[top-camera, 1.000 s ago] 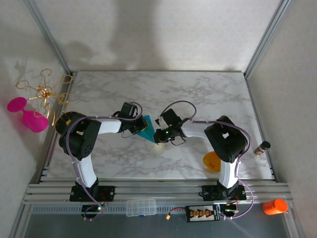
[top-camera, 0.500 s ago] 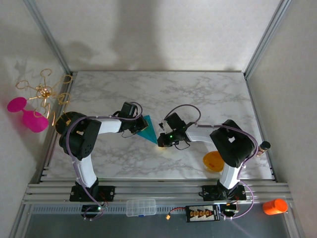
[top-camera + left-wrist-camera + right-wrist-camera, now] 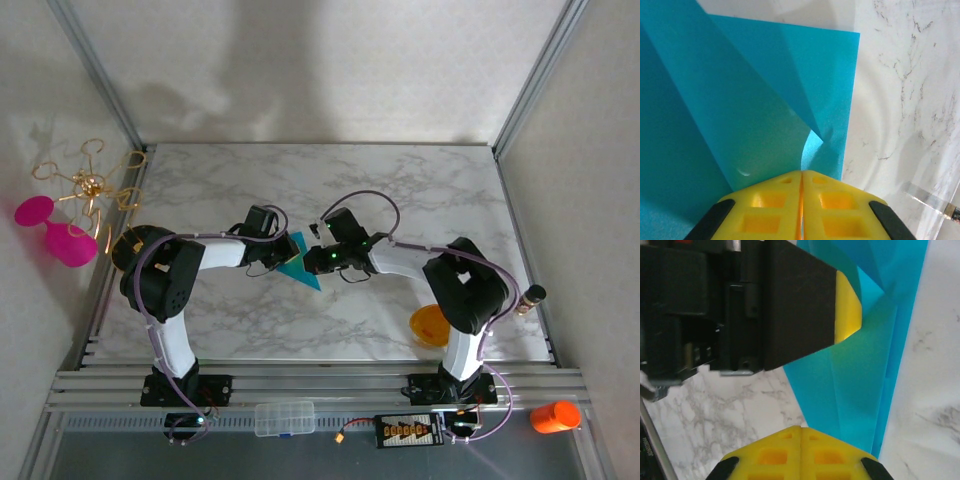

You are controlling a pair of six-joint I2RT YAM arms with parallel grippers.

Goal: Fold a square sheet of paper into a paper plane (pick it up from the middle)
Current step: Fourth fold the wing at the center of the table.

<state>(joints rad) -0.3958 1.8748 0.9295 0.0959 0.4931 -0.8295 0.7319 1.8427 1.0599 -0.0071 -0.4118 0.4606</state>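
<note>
Okay, the teal sheet of paper (image 3: 300,268) sits partly folded near the middle of the marble desk (image 3: 400,190), between the two arms. From above it reads as a pointed triangle. In the left wrist view a flap is folded over diagonally and its crease runs down to the fingertips. The left tool (image 3: 801,175) has its yellow fingers together, clamped on the sheet's near edge. The right tool (image 3: 801,430) has its fingers pressed together too, with the tips raised a little above the paper. No paper is caught between them. In the right wrist view the left tool's yellow tip lies against the sheet. An orange bowl (image 3: 428,325) sits well apart, by the right arm.
</note>
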